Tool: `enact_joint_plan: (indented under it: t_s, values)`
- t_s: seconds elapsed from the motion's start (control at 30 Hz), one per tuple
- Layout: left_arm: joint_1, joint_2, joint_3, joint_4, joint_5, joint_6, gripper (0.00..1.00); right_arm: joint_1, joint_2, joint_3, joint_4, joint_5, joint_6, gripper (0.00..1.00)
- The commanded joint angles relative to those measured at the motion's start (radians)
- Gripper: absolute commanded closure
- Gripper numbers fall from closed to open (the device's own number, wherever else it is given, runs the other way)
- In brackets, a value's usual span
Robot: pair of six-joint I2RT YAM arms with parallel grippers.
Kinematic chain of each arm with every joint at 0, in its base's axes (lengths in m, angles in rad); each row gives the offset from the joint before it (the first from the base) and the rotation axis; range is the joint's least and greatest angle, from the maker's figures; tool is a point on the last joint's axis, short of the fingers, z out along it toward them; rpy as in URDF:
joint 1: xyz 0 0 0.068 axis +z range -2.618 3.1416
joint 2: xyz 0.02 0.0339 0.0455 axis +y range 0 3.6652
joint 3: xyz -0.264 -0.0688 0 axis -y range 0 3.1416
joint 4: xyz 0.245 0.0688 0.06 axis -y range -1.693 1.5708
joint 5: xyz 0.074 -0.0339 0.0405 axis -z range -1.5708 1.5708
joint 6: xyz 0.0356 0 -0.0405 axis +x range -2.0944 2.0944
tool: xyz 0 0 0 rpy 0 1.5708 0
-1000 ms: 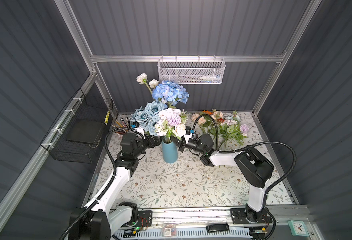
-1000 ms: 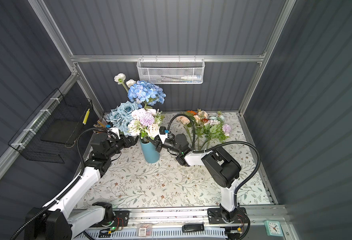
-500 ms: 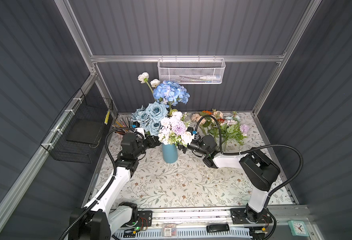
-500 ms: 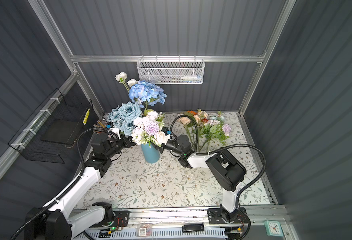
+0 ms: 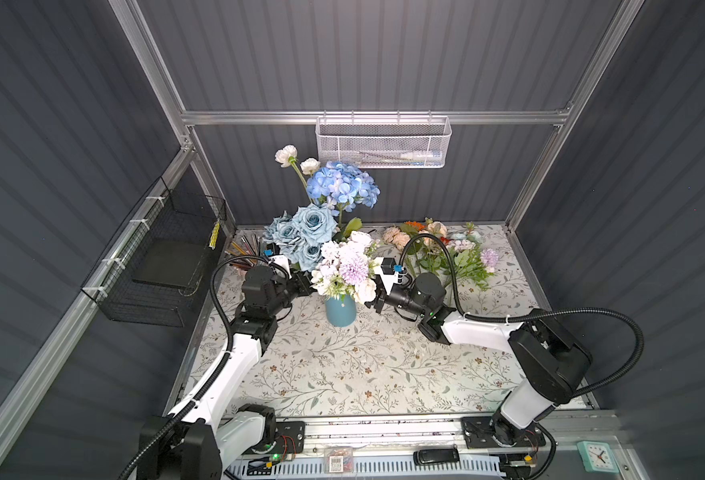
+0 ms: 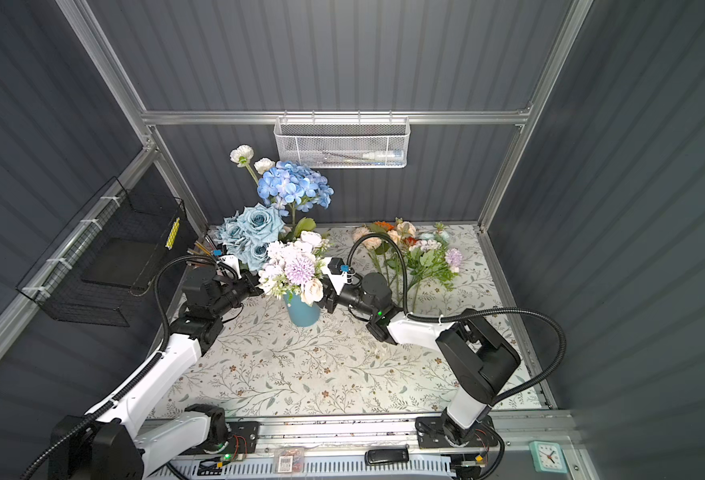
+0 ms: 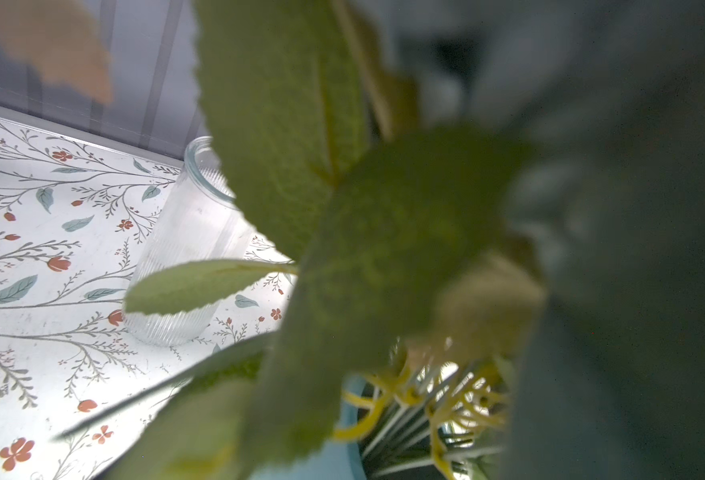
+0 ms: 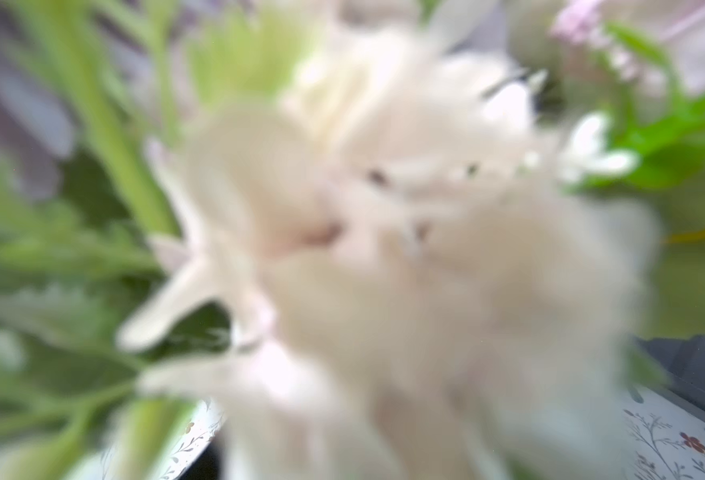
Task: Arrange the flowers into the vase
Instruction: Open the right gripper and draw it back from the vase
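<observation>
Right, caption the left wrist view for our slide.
Serrated green leaves crowd the lens, ribbed clear glass jar upright beyond.

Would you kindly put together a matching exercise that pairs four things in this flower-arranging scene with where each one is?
Things:
1. blue hydrangea
2. white mesh basket
3. black wire basket
4. loose flowers

Places:
A. lying on the table covering, back right
B. fixed to the left wall
C. upright, above the vase
D. hung high on the back wall

Pairs: 1-C; 2-D; 3-B; 4-A
</observation>
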Motion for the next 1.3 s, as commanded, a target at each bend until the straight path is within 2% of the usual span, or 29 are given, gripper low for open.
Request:
enact_joint_plan:
  t_s: [0.0,0.17,0.37,0.5,0.63,0.93,0.97,1.1,1.27]
  values:
    - [-0.004,-0.016,0.02,-0.016,0.001,-0.002,0.0,0.008,0.005,0.026,0.074,0.003,0.021,0.51]
    - [-0.004,-0.011,0.032,-0.021,0.001,-0.008,0.0,0.02,0.073,0.062,0.187,-0.03,0.032,0.53]
    - [-0.004,0.008,0.051,-0.021,0.023,-0.019,0.0,0.058,0.095,0.059,0.189,-0.068,0.038,0.57]
    - [-0.004,0.01,0.052,-0.024,0.022,-0.021,0.0,0.061,0.082,0.027,0.106,-0.019,-0.004,0.59]
    - [-0.004,0.006,0.063,-0.052,0.032,-0.015,0.0,0.045,0.052,-0.024,0.031,0.094,-0.074,0.58]
    - [-0.004,-0.025,0.087,-0.201,0.042,0.044,0.0,0.037,-0.061,-0.1,-0.078,0.13,-0.112,0.53]
    - [-0.004,-0.03,0.089,-0.22,0.044,0.049,0.0,0.037,-0.079,-0.111,-0.093,0.17,-0.116,0.52]
    - [-0.004,-0.064,0.111,-0.345,0.036,0.105,0.0,0.028,-0.192,-0.15,-0.244,0.257,-0.126,0.47]
    - [-0.004,-0.082,0.119,-0.453,0.025,0.154,0.0,0.007,-0.332,-0.07,-0.669,0.464,-0.091,0.33]
